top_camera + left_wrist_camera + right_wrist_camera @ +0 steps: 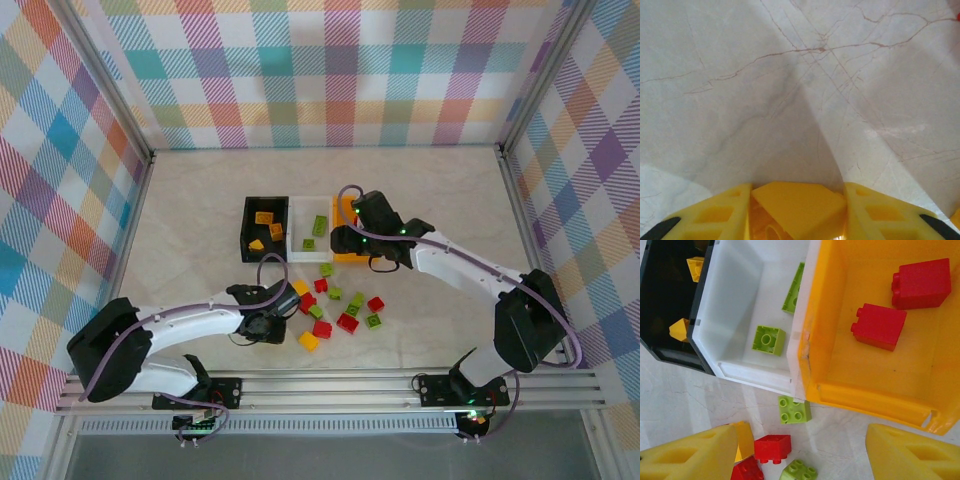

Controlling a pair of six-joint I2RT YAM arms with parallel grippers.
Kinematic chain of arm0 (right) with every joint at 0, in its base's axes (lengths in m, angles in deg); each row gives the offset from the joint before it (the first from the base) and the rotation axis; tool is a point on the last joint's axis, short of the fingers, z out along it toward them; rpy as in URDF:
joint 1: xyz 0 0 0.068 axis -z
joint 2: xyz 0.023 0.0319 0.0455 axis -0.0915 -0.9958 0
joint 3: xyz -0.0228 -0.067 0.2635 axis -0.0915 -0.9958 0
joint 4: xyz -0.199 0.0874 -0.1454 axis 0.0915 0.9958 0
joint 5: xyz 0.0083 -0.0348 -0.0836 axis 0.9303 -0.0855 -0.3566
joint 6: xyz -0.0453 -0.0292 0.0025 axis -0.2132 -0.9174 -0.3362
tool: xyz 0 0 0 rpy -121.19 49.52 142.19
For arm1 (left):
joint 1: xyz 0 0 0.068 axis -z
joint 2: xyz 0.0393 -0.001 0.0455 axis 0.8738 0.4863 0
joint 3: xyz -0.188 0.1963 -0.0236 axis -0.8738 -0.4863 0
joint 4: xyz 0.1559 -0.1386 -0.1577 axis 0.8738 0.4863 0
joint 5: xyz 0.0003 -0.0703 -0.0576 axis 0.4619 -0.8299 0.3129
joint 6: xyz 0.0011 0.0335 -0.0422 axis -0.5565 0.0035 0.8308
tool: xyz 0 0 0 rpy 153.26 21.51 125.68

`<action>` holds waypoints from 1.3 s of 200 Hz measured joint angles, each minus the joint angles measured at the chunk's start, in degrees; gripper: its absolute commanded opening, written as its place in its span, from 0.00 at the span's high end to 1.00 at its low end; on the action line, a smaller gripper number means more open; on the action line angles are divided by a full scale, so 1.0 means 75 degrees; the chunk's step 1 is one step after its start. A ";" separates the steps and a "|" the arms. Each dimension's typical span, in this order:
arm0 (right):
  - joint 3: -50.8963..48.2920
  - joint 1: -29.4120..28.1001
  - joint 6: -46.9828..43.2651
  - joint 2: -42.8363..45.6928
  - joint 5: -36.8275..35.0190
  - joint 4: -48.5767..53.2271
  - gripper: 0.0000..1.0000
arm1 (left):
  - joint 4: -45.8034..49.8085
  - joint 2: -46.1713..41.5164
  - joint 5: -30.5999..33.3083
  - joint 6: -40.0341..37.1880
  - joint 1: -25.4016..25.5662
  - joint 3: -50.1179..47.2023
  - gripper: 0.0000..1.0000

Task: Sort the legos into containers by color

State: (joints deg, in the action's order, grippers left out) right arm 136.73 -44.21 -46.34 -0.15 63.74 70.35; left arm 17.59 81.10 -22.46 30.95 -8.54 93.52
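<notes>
My left gripper (797, 189) is shut on a yellow lego (800, 210) that fills the gap between its yellow fingers, low over the marble table. In the top view the left gripper (270, 326) sits left of the loose pile of legos (340, 305). The right gripper (800, 455) hangs open and empty above the near rim of the orange container (865, 395). Two red legos (879, 326) lie inside the orange container. The white container (747, 372) holds green legos (769, 340). Yellow legos (680, 329) lie in the black container (665, 352).
Red, green and yellow legos lie scattered on the table in front of the containers; a green one (794, 410) rests against the white and orange rims. The three containers (300, 230) stand side by side mid-table. Metal frame rails (330, 385) run along the near edge.
</notes>
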 measured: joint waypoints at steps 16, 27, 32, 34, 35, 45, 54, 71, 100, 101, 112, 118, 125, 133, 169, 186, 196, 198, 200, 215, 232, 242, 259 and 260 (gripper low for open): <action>-0.0006 0.0012 0.0026 0.0009 -0.0032 -0.0003 0.31 | 0.0012 -0.0079 -0.0009 0.0000 -0.0032 0.0000 0.64; -0.0032 0.0041 0.0055 0.0038 -0.0052 -0.0003 0.31 | 0.0017 -0.0216 -0.0038 0.0000 -0.0070 0.0000 0.65; -0.0047 0.0044 0.0064 0.0058 -0.0055 0.0000 0.31 | 0.0041 -0.0318 -0.0044 0.0000 -0.0131 0.0009 0.65; -0.0055 0.0047 0.0082 0.0070 -0.0055 0.0000 0.31 | 0.0061 -0.0373 -0.0035 0.0000 -0.0157 0.0020 0.65; -0.0058 0.0050 0.0087 0.0073 -0.0055 0.0000 0.31 | 0.0067 -0.0393 -0.0029 0.0000 -0.0169 0.0026 0.65; -0.0099 0.0050 0.0117 0.0128 -0.0058 -0.0009 0.31 | 0.0131 -0.0650 0.0006 -0.0003 -0.0373 0.0114 0.66; -0.0152 0.0055 0.0140 0.0201 -0.0058 -0.0026 0.31 | 0.0239 -0.0903 0.0102 -0.0012 -0.0621 0.0318 0.66; -0.0256 0.0073 0.0152 0.0312 -0.0055 -0.0058 0.31 | 0.0300 -0.1230 0.0289 -0.0137 -0.1230 0.0863 0.66; -0.0414 0.0102 0.0172 0.0428 -0.0058 -0.0061 0.31 | 0.0204 -0.0933 0.0682 -0.0568 -0.2352 0.2232 0.67; -0.0417 0.0102 0.0172 0.0431 -0.0055 -0.0061 0.31 | 0.0181 -0.0886 0.0697 -0.0597 -0.2396 0.2305 0.67; -0.0478 0.0108 0.0175 0.0472 -0.0058 -0.0073 0.31 | -0.0012 -0.0458 0.0807 -0.0772 -0.2771 0.2824 0.68; -0.0527 0.0108 0.0178 0.0507 -0.0058 -0.0082 0.31 | -0.0143 -0.0195 0.0863 -0.0842 -0.2946 0.3060 0.68; -0.0580 0.0108 0.0195 0.0551 -0.0055 -0.0082 0.31 | -0.0306 0.0157 0.0918 -0.0930 -0.3147 0.3343 0.68; -0.0641 0.0108 0.0204 0.0609 -0.0055 -0.0082 0.31 | -0.0478 0.0595 0.0965 -0.1023 -0.3360 0.3672 0.68; -0.0906 0.0108 0.0318 0.0970 -0.0050 -0.0076 0.31 | -0.0764 0.2538 0.1096 -0.1341 -0.3946 0.5103 0.67; -0.1078 0.0108 0.0350 0.1151 -0.0047 -0.0076 0.30 | -0.0761 0.3226 0.1090 -0.1437 -0.4127 0.5619 0.55; -0.1207 0.0108 0.0373 0.1256 -0.0020 -0.0064 0.30 | -0.0734 0.3488 0.1087 -0.1507 -0.4182 0.5823 0.44; -0.1221 0.0108 0.0376 0.1268 -0.0017 -0.0058 0.30 | -0.0729 0.3520 0.1084 -0.1510 -0.4191 0.5849 0.42; -0.1247 0.0108 0.0376 0.1282 -0.0015 -0.0055 0.30 | -0.0720 0.3567 0.1084 -0.1478 -0.4202 0.5893 0.39; -0.1390 0.0108 0.0405 0.1338 0.0038 -0.0023 0.29 | -0.0632 0.3768 0.1046 -0.1556 -0.4211 0.6169 0.25; -0.1562 0.0108 0.0463 0.1341 0.0108 0.0017 0.29 | -0.0562 0.3754 0.0941 -0.1553 -0.4208 0.6376 0.14; -0.1690 0.0108 0.0498 0.1343 0.0163 0.0044 0.29 | -0.0565 0.3652 0.0866 -0.1553 -0.4185 0.6403 0.10; -0.1897 0.0108 0.0542 0.1343 0.0236 0.0099 0.29 | -0.0548 0.3267 0.0758 -0.1556 -0.4077 0.6385 0.03; -0.1906 0.0108 0.0545 0.1343 0.0236 0.0099 0.29 | -0.0551 0.3246 0.0752 -0.1547 -0.4071 0.6382 0.02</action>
State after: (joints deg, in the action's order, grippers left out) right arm 122.43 -43.40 -42.25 9.92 65.51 71.09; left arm 13.46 105.45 -16.82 19.34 -39.08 141.39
